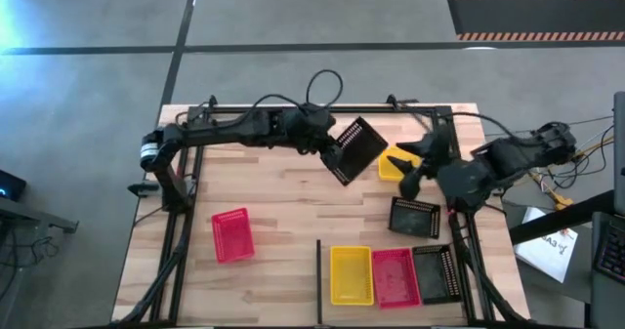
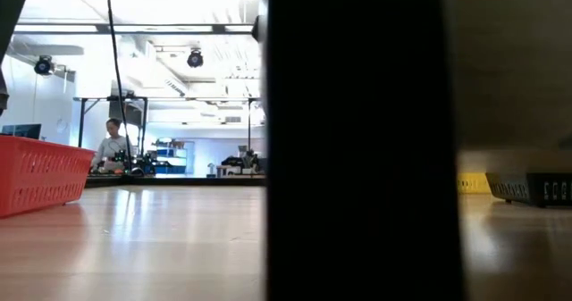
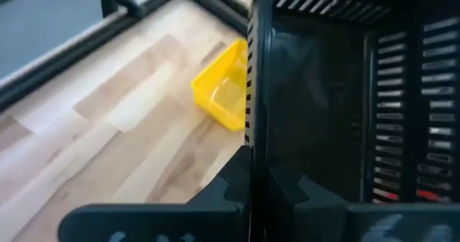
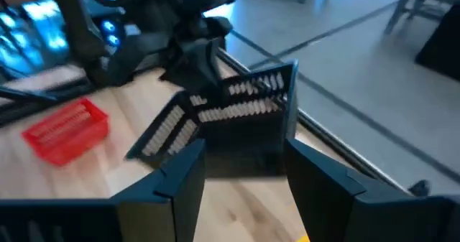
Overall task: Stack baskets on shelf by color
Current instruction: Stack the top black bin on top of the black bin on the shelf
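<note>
While clamped in left claw (image 1: 330, 148) — slatted black basket (image 1: 354, 150).

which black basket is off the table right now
The black basket shut in the left gripper, tilted in the air; the other two black ones lie flat on the wood.

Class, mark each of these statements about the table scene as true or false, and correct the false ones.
1. The left gripper holds a black basket above the table. True.
2. The right gripper is shut on a yellow basket. False: its fingers are open and hold nothing; the yellow basket lies beside it.
3. A pink-red basket lies alone on the left half of the table. True.
4. On the shelf, the row reads black, yellow, pink-red from the left. False: yellow, pink-red, black.
</note>
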You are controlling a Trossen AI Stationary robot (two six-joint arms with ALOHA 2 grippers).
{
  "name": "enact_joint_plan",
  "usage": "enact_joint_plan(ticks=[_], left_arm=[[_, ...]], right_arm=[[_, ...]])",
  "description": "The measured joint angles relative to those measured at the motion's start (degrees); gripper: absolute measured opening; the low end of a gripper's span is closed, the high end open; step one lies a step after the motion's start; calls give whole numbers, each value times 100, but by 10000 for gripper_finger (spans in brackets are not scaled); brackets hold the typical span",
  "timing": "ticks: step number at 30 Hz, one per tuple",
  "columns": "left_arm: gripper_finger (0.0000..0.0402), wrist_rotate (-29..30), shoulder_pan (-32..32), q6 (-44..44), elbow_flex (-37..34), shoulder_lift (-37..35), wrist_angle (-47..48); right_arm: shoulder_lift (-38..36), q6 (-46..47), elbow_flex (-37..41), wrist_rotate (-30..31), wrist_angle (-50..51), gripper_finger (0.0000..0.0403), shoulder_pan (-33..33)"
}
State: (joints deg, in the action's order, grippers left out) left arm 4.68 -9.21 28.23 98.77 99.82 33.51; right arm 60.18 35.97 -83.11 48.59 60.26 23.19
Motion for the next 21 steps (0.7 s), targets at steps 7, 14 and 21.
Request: enact_joint_plan(ticks=[7,14,21], left_arm=[[0,21,166,13,-3,278,-7],[0,20,257,12,-5,338,-17],[0,15,383,6,-5,338,-167]], right_arm=[[735,-151,-466,58,229,180,-655],[1364,605,-772,-722,1340,179,-1249],[1676,756,-772,-1033,1598,139,-1443]])
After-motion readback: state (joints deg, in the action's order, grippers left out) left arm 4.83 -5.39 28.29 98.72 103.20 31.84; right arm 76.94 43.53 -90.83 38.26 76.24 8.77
